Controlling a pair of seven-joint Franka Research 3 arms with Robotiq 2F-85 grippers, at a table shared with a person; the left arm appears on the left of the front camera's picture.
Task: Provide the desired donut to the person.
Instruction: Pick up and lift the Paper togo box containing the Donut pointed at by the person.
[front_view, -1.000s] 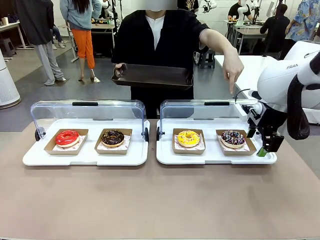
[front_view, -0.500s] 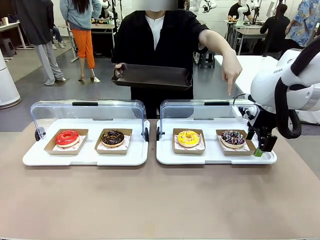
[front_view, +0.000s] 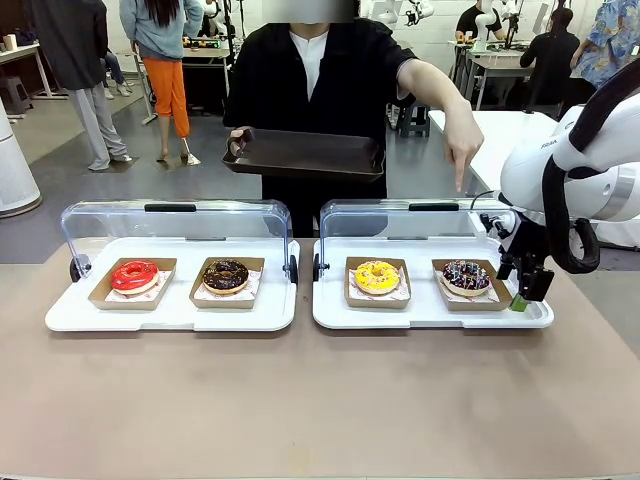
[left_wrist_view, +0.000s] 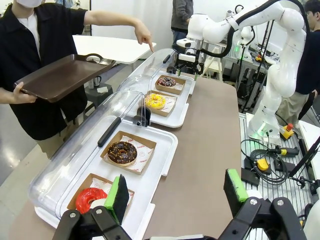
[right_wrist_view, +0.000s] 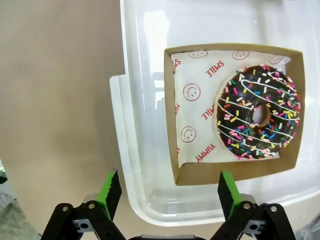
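your right tool (front_view: 527, 292) is the one that counts here. it hangs with its jaws wide and nothing between them, just off the outer end of the sprinkled donut's box (front_view: 497, 301), over the corner of the white tray (front_view: 430, 316). the sprinkled donut (front_view: 466, 275) sits in that box, and the person's hand (front_view: 466, 135) points down from behind the box, so i judge this to be the one wanted.

in the right wrist view the donut lies ahead of the tool and off to one side, on the box's paper liner (right_wrist_view: 197, 95). the box's near wall runs almost parallel to the line between the two green pads (right_wrist_view: 111, 192), a little skewed, and its near corner falls between them. so the coming move looks like a short slide in over the box's end, not a reach. your left tool (left_wrist_view: 176, 192), also wide and empty, hovers well apart from the box, at the far end of the row by the red donut (left_wrist_view: 90, 198).

the right tool stands only a little higher than the box, though the front view sets it against the tray's corner, and the wrist view flattens depth. the clear lid (front_view: 400, 220) stands behind the box, and how far it overhangs is unclear. the dark tray (front_view: 305, 155) the person holds is beyond the box, across the counter (front_view: 320, 400).
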